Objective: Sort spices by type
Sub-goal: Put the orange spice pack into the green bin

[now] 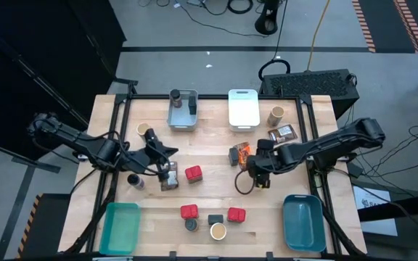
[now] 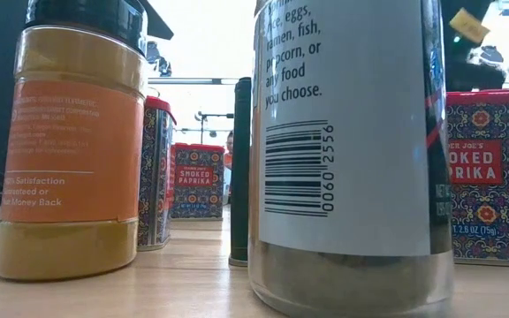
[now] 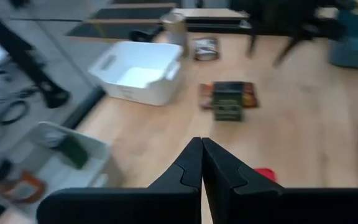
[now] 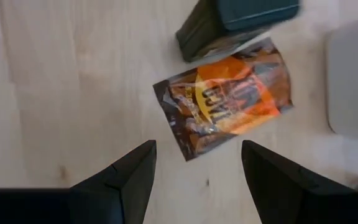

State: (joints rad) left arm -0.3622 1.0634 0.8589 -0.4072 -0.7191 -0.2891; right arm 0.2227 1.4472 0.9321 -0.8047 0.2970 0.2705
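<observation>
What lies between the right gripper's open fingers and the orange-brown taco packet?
Only bare wooden table: in the right wrist view, the right gripper hangs open just short of the taco packet, nothing between.

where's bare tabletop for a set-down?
Free: the strip between the grey bin and white bin, and between the teal bin and the front tins. Crowded: mid-table by both grippers, left gripper, right gripper.
</observation>
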